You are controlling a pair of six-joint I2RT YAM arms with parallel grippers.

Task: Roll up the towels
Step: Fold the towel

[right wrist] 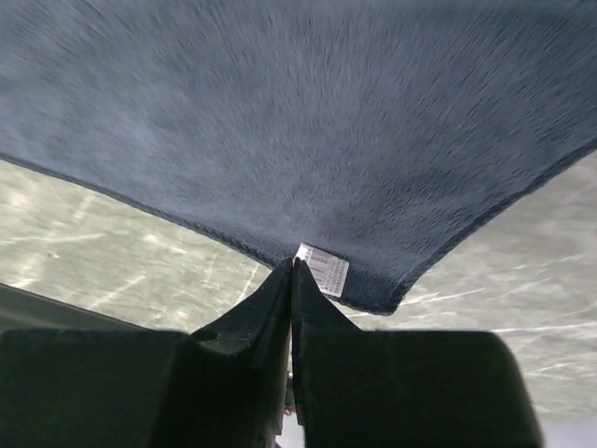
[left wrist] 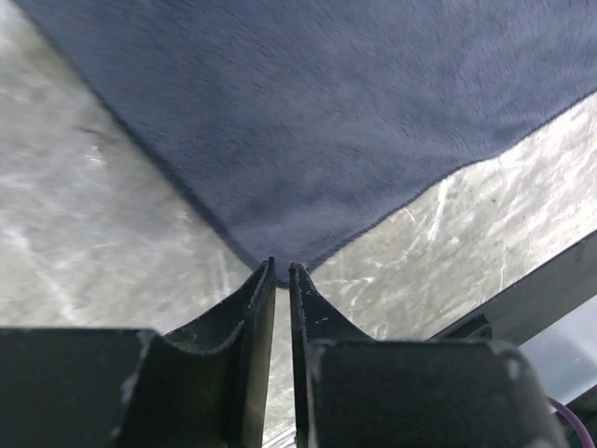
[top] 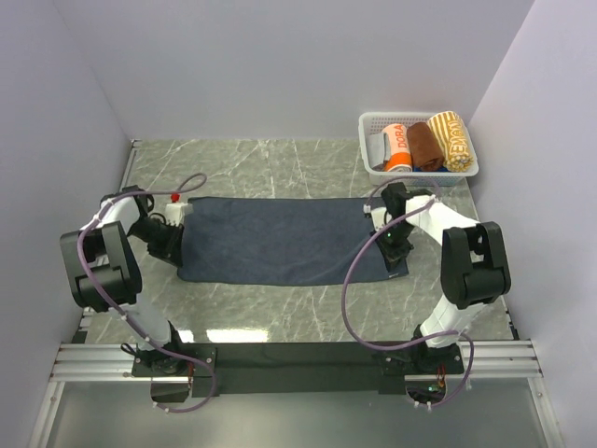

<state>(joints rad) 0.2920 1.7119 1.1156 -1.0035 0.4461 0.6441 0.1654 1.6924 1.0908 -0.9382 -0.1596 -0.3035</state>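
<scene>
Navy-blue and plush, the towel (top: 289, 238) lies flat across the middle of the frame, white tag (right wrist: 323, 269) at its right end, the left gripper (left wrist: 282, 269) and the right gripper (right wrist: 292, 264) each poised over an end; rolling looks about to begin, needing both grips moved together.

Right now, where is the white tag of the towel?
In the right wrist view, the tag lies at the towel's near edge, close to a corner, by the right gripper's tips.

Tabletop (top: 270, 168) beyond the towel (top: 280, 241) lies open; basket (top: 373, 118) blocks far-right corner.
</scene>
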